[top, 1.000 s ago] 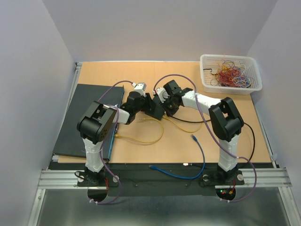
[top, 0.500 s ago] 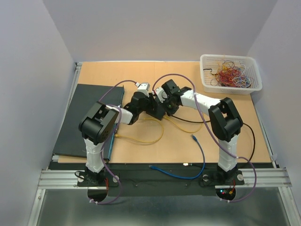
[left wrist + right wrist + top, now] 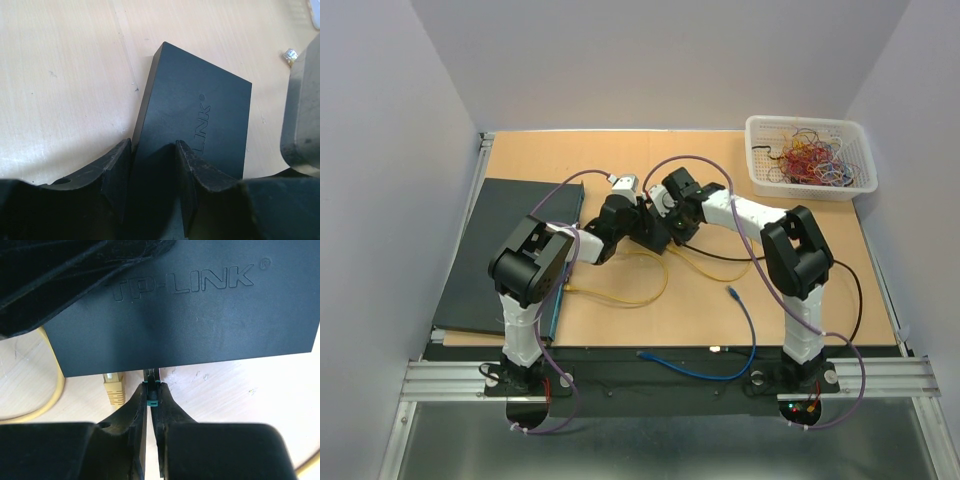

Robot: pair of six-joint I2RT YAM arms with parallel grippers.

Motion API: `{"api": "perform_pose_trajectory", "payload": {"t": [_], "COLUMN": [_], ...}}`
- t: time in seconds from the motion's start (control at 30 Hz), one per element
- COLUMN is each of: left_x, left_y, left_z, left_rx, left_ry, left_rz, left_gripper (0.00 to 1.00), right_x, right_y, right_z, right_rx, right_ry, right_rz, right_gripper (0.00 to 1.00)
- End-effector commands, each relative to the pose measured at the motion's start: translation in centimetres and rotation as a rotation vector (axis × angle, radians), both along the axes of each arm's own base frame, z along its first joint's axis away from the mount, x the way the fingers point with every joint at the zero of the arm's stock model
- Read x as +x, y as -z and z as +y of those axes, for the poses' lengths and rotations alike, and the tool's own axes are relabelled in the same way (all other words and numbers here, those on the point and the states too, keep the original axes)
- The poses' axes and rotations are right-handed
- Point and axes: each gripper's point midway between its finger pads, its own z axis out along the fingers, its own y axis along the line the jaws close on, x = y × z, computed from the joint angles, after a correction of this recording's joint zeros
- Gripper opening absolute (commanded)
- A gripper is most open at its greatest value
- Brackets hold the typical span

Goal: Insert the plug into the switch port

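A tan surface (image 3: 570, 150) enclosed by pale walls (image 3: 650, 60) carries a large flat black box (image 3: 500, 250) at the left and a white basket (image 3: 800, 190) of coloured wires at the far right. A yellow cable (image 3: 620, 295) and a blue cable (image 3: 740, 350) lie nearer the arm bases.

The black TP-LINK switch (image 3: 200, 115) is at the centre of the surface, between the two wrists. The left claw (image 3: 152, 150) grips its near end at moderate width. One finger is pressed on the lettered face and the other against the left edge.

The right claw (image 3: 151, 386) is pinched almost fully closed on the plug (image 3: 152, 394), which projects straight ahead from its fingertips. The plug's tip meets the near edge of the switch. Whether it sits inside a port cannot be told. A yellow plug (image 3: 114, 389) lies just left of the right claw, also pointing at that edge.
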Motion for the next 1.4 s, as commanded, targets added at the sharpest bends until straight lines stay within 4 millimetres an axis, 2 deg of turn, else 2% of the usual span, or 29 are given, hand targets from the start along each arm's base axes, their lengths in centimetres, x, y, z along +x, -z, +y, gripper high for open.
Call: {"api": "perform_pose_trajectory", "payload": {"t": [0.0, 0.13, 0.17, 0.3, 0.6, 0.67, 0.77, 0.83, 0.87, 0.9, 0.97, 1.07, 1.1, 1.17, 1.37], "left_x": [-8.7, -9.2, -9.4, -9.8, -10.7, -10.8, -11.0, -11.3, -11.5, -11.6, -12.0, -12.6, -12.7, -13.0, -13.6], "left_y": [7.7, 7.3, 7.3, 7.2, 8.0, 8.1, 8.6, 9.0, 9.1, 9.3, 9.6, 10.2, 10.4, 10.4, 11.1], "left_z": [-2.3, -2.7, -2.9, -3.5, -4.1, -4.1, -4.0, -4.2, -4.2, -4.3, -4.6, -4.8, -4.7, -4.9, -5.1], "left_rx": [0.127, 0.111, 0.108, 0.099, 0.161, 0.166, 0.182, 0.192, 0.195, 0.197, 0.202, 0.214, 0.217, 0.214, 0.231], "left_ry": [0.222, 0.244, 0.256, 0.288, 0.307, 0.31, 0.302, 0.308, 0.311, 0.315, 0.329, 0.335, 0.336, 0.339, 0.353], "left_rz": [0.281, 0.287, 0.287, 0.293, 0.305, 0.308, 0.314, 0.32, 0.323, 0.326, 0.332, 0.342, 0.345, 0.35, 0.362], "left_gripper": [0.4, 0.4, 0.4, 0.4, 0.37, 0.37, 0.37, 0.37, 0.36, 0.36, 0.36, 0.36, 0.36, 0.36, 0.36], "right_x": [5.5, 5.6, 5.5, 5.4, 5.6, 5.7, 6.6, 7.2, 7.6, 8.0, 8.6, 9.5, 9.9, 10.2, 10.8], "right_y": [-8.7, -11.0, -11.0, -12.8, -17.7, -18.2, -18.8, -18.1, -18.9, -17.8, -18.3, -17.2, -17.9, -17.1, -17.4], "right_z": [8.8, 9.5, 9.6, 11.0, 13.2, 13.6, 14.1, 14.4, 14.7, 14.8, 15.2, 15.6, 15.8, 16.1, 16.8], "right_rx": [0.375, 0.434, 0.441, 0.517, 0.638, 0.654, 0.669, 0.668, 0.679, 0.664, 0.671, 0.66, 0.672, 0.676, 0.696], "right_ry": [-0.061, -0.061, -0.065, -0.099, -0.147, -0.146, -0.129, -0.111, -0.108, -0.09, -0.083, -0.044, -0.034, -0.006, 0.033], "right_rz": [-0.346, -0.423, -0.428, -0.478, -0.563, -0.57, -0.582, -0.571, -0.585, -0.564, -0.574, -0.549, -0.557, -0.53, -0.51], "right_gripper": [0.0, 0.0, 0.0, 0.0, 0.01, 0.01, 0.01, 0.0, 0.0, 0.0, 0.0, 0.0, 0.0, 0.0, 0.0]}}
